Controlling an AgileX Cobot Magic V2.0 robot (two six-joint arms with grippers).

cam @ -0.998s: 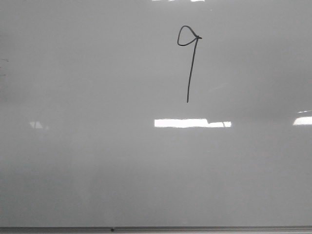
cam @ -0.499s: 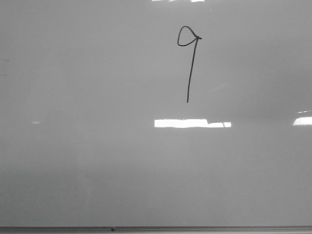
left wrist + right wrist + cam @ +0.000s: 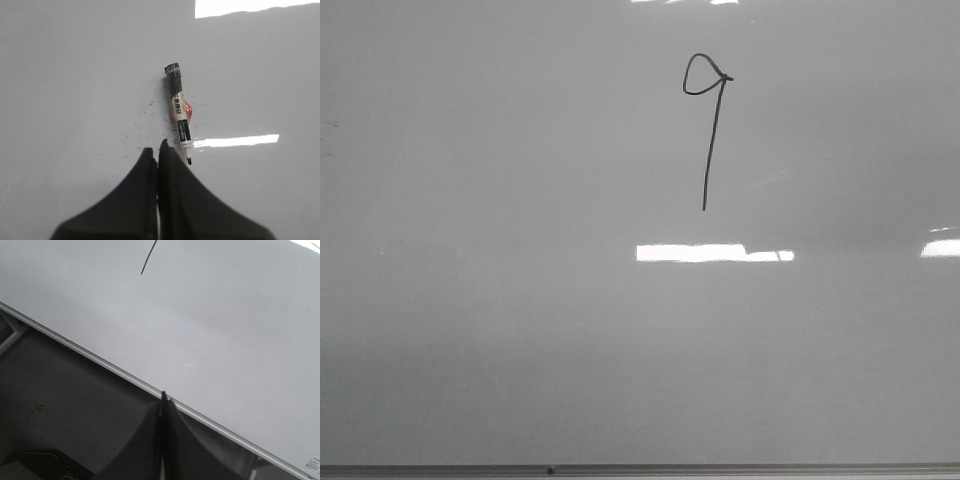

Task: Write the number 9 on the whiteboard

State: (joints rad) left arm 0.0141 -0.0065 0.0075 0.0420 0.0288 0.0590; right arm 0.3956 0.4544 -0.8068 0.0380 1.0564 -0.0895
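The number 9 [image 3: 706, 130] is drawn in thin black marker on the whiteboard [image 3: 520, 330], right of centre at the far side; the end of its stem shows in the right wrist view [image 3: 148, 259]. No gripper shows in the front view. A black-and-white marker [image 3: 179, 114] lies uncapped on the whiteboard [image 3: 75, 75], just beyond my left gripper [image 3: 156, 149], which is shut and empty; the marker tip lies beside the right finger. My right gripper [image 3: 164, 397] is shut and empty, over the whiteboard's near frame edge [image 3: 100, 361].
Small black ink specks [image 3: 145, 112] and a red smudge [image 3: 189, 109] surround the marker. Bright light reflections [image 3: 715, 253] lie on the board. A dark floor [image 3: 60, 405] shows beyond the frame edge in the right wrist view.
A faint reflection at the left of the board has faded away. The 9 and the board have not moved.
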